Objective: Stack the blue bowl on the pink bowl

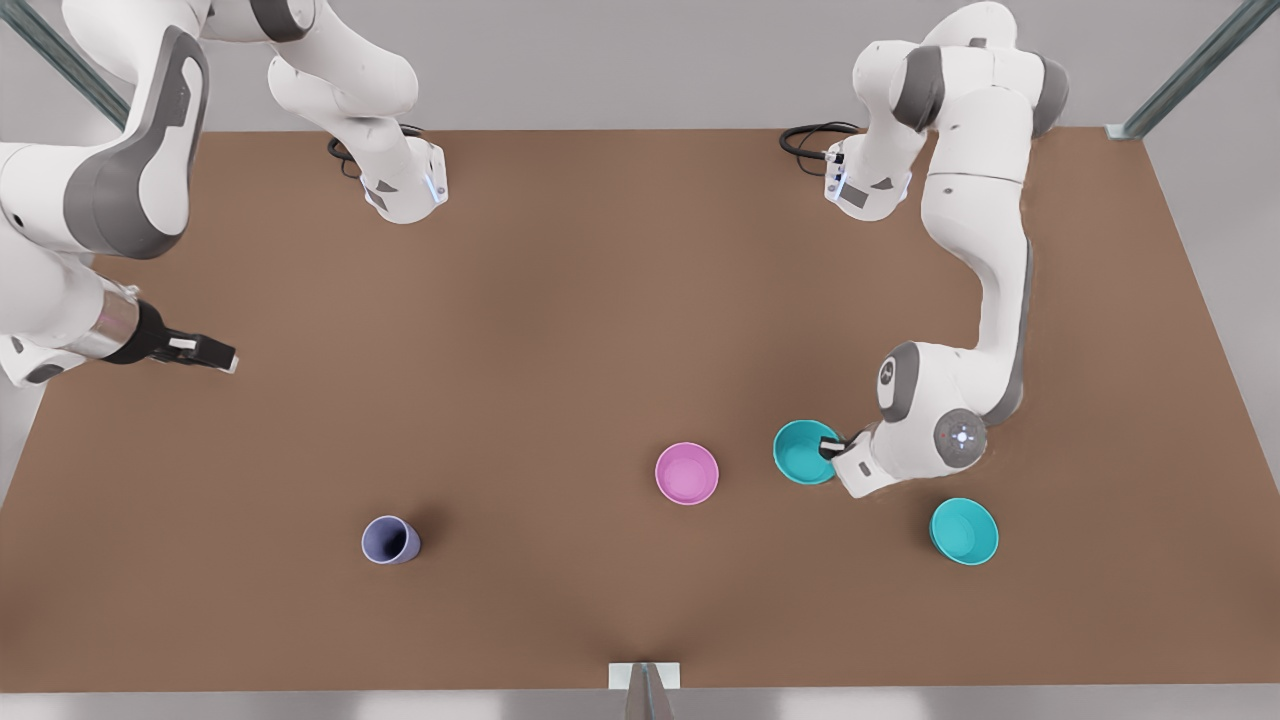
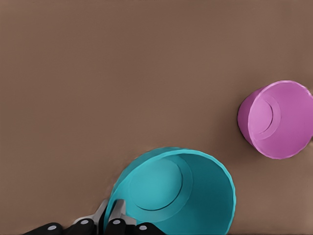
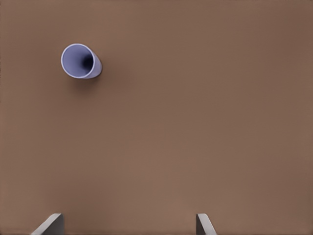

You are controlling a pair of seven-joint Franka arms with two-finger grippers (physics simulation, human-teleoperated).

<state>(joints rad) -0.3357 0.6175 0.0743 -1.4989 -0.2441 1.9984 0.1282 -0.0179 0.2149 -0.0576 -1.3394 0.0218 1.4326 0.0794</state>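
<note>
Left tool (image 1: 832, 446) is pinching the rim of the blue bowl (image 1: 803, 452), just beside the pink bowl (image 1: 687, 473). Right tool (image 1: 215, 354) waits far off from the pink bowl, fingers spread wide.

Brown table (image 1: 600, 300) – plain grey surround.
Metal frame struts (image 1: 1190, 70) cross both upper corners; soft, even light.

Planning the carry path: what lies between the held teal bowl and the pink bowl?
Nothing: bare table separates the teal bowl, pinched by the left gripper, from the pink bowl, in the front view.
</note>
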